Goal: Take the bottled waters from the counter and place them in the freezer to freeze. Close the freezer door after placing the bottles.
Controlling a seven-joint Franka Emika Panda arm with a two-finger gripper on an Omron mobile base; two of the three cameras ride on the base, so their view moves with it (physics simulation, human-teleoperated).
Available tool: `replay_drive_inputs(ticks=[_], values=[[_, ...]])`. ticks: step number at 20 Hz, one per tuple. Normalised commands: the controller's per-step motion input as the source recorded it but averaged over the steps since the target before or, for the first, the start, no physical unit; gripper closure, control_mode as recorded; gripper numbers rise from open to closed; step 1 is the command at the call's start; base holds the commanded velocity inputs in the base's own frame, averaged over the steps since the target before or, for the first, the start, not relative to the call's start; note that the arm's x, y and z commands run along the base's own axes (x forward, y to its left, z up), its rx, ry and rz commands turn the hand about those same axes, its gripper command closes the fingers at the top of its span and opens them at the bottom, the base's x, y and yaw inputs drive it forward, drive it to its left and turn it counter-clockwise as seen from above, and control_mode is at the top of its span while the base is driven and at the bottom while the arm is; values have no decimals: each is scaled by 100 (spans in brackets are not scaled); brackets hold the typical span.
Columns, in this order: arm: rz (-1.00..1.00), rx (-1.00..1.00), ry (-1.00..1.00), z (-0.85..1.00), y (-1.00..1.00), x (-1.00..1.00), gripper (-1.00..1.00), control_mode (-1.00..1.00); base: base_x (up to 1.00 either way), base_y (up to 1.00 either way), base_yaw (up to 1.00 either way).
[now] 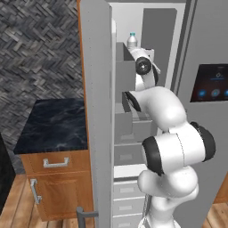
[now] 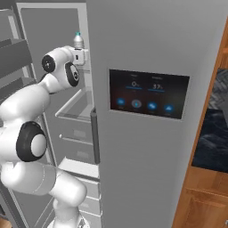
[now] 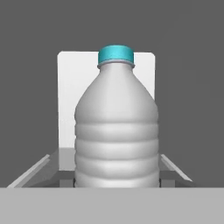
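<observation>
Left base view: tall grey side-by-side freezer compartment with white walls (image 1: pixel 153 31) standing open, its plain grey door panel (image 1: pixel 95 111) swung out at 9 o'clock of the white arm, grey bins on the inner face stepping down behind it. Small clear ribbed plastic bottle with a light blue cap (image 1: pixel 132 41) upright at 12 o'clock of the arm, high inside the compartment; 2-finger gripper (image 1: pixel 135 51) just under it, fingers hidden by the wrist. Dark blue-black marbled stone counter (image 1: pixel 53 124) over brown wooden cabinets at 9 o'clock of the door, with bare top.

Right base view: same bottle (image 2: pixel 78 41) upright at 12 o'clock of the gripper (image 2: pixel 81 55), its lower body hidden in the white hand. Clear glass shelf (image 2: pixel 75 107) below at 6 o'clock, well apart from the bottle. Grey fridge door with a dark touchscreen (image 2: pixel 147 93) at 3 o'clock, shut, the counter partly visible beyond it.

Hand view: bottle (image 3: pixel 116 127) seen close and upright, cap at 12 o'clock, grey wall and a white panel (image 3: pixel 65 100) behind. Fingertips not visible here; jaws pressed in, pinching the bottle low on its body.
</observation>
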Motion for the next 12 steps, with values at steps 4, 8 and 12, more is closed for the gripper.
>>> replay_drive_inputs(ticks=[4,8,12], values=[[0,1,3,-6,0,-11,-100,-100,0,0,0],[0,0,2,0,0,-14,-100,-100,0,0,0],[-2,0,0,0,0,-19,-100,-100,0,0,0]])
